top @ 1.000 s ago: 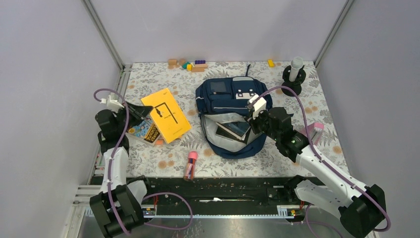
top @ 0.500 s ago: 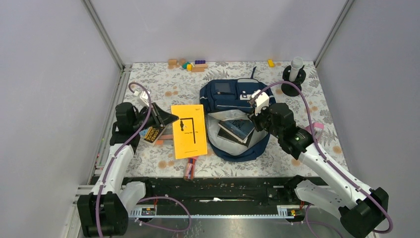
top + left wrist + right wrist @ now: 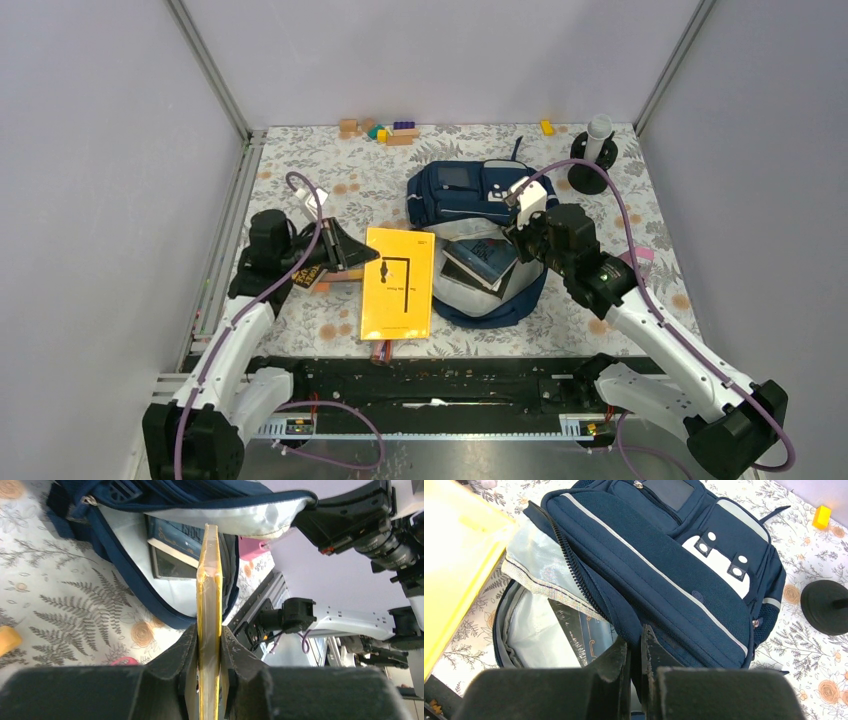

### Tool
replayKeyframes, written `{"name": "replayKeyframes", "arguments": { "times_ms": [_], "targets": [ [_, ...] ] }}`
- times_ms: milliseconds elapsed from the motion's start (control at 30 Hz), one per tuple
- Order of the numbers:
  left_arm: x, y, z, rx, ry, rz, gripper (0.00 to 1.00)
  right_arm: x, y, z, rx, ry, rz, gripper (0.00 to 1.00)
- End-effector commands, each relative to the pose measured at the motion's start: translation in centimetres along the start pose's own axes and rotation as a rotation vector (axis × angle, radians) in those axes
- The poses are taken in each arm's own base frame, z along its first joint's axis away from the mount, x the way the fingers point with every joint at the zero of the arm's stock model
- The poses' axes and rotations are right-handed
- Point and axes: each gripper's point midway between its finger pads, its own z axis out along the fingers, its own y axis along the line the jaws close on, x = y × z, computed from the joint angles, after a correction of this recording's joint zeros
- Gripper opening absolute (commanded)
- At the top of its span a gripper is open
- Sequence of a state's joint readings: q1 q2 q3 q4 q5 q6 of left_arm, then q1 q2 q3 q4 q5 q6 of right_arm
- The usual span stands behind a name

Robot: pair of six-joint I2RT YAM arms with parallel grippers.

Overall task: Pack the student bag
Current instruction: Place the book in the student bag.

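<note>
The navy student bag (image 3: 462,190) lies mid-table, its main compartment open towards me with dark books (image 3: 480,262) inside. My right gripper (image 3: 522,232) is shut on the bag's front flap (image 3: 659,580) and holds it lifted, so the grey lining (image 3: 531,550) shows. My left gripper (image 3: 365,255) is shut on a yellow book (image 3: 398,283), held flat just left of the opening. In the left wrist view the yellow book (image 3: 209,580) stands edge-on between the fingers, pointing at the opening (image 3: 175,555). Its yellow cover also shows in the right wrist view (image 3: 454,565).
A second book (image 3: 308,272) and an orange block lie under my left arm. A pink-capped tube (image 3: 382,350) lies at the near edge. Toy blocks (image 3: 385,130) sit at the back. A black stand with a grey cylinder (image 3: 594,150) stands back right. A pink item (image 3: 640,254) lies by my right arm.
My left gripper has carried the yellow book to the right, from the left side up to the bag's opening. My right gripper has pulled the flap higher, shifting the bag slightly to the right.
</note>
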State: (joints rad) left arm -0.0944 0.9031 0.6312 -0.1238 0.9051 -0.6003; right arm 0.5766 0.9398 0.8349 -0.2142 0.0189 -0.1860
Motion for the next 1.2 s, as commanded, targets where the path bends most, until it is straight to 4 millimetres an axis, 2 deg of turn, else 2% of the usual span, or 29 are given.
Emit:
{"name": "replayKeyframes", "arguments": {
  "times_ms": [0,67,200,400,633,767,933,1167],
  "targets": [
    [1.2,-2.0,0.5,0.065,0.029,0.02,0.0,-4.9,-1.6,-1.2,0.071,-0.132,0.038,0.0],
    [2.3,-2.3,1.4,0.082,0.061,-0.007,0.0,-5.0,-1.5,-1.2,0.067,-0.133,0.041,0.0],
    [3.4,-4.3,3.3,0.16,0.087,-0.007,0.0,-5.0,-1.4,-1.2,0.061,-0.134,0.051,0.0],
    [3.8,-5.8,5.9,0.194,0.081,-0.025,0.0,-4.8,-1.4,-1.4,0.059,-0.127,0.052,0.0],
    [3.8,-6.3,9.6,0.224,0.048,-0.085,0.0,-4.9,-1.2,-1.5,0.049,-0.129,0.058,0.0],
    [4.1,-5.9,11.8,0.203,0.039,-0.102,0.0,-5.1,-1.1,-1.6,0.046,-0.134,0.061,0.0],
    [3.5,-4.1,14.0,0.152,-0.008,-0.123,0.0,-5.1,-0.9,-1.6,0.033,-0.137,0.07,0.0],
    [1.6,-1.4,16.5,0.087,-0.128,-0.109,0.0,-4.7,-0.7,-1.6,0.027,-0.131,0.084,0.0]
  ]
}}
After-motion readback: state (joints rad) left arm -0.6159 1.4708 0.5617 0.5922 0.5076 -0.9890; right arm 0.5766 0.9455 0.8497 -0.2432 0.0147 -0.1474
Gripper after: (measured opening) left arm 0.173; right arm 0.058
